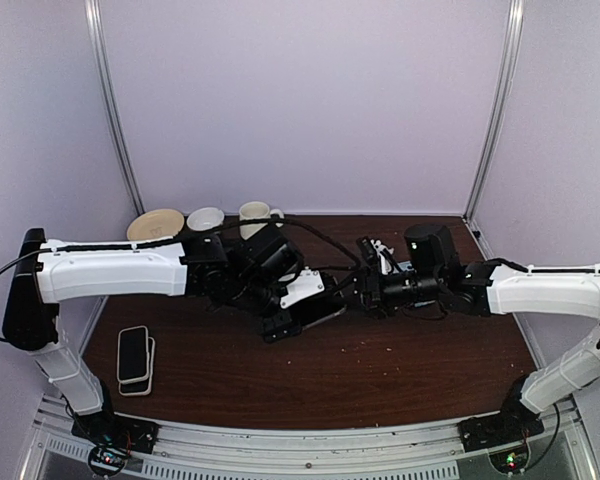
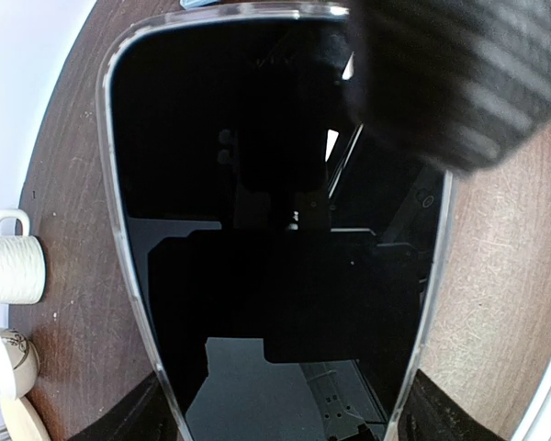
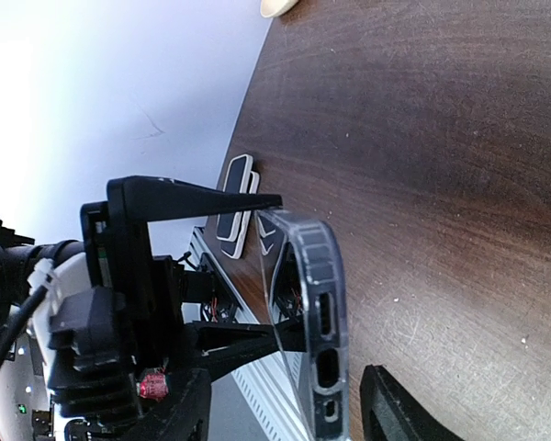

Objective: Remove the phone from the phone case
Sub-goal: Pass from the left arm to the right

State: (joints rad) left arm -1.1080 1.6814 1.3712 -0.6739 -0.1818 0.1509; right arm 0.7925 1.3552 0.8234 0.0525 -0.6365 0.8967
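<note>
— Since the left tool [image 3: 280, 268] is clamped across the width of the case [image 3: 320, 312], why hold it up off the worktop [image 1: 380, 370] rather than flat on it?

— I'd judge it's to leave the ends free. The phone [image 2: 275, 276] sits fully in the case, lifted well in front of the mug [image 1: 256, 214] and a little to its right, with the screen toward the left wrist. A grip on the two long sides leaves the short ends bare for the other arm.

— And the right tool [image 1: 355, 290]?

— It reaches in from the right of the mug. Its jaws stand apart, one on each side of the case's port end, with a gap showing on both sides. Whether a pad brushes the far corner I cannot tell, because that view is blurred.

— So nothing is out yet.

— No. My guess is the next move is to pinch or push the clear rim at that end, so it peels off the phone while the left tool braces it. The rim looks slick, so a slip is the risk.

— Counts?

— One cased phone and two tools. Two spare phones [image 1: 133, 360] lie stacked flat, well left of the mug and nearer the arm bases. Three pieces of crockery stand in a row at the back: a cup [image 1: 205, 217] just left of the mug, and a dish [image 1: 155, 225] left again.
</note>
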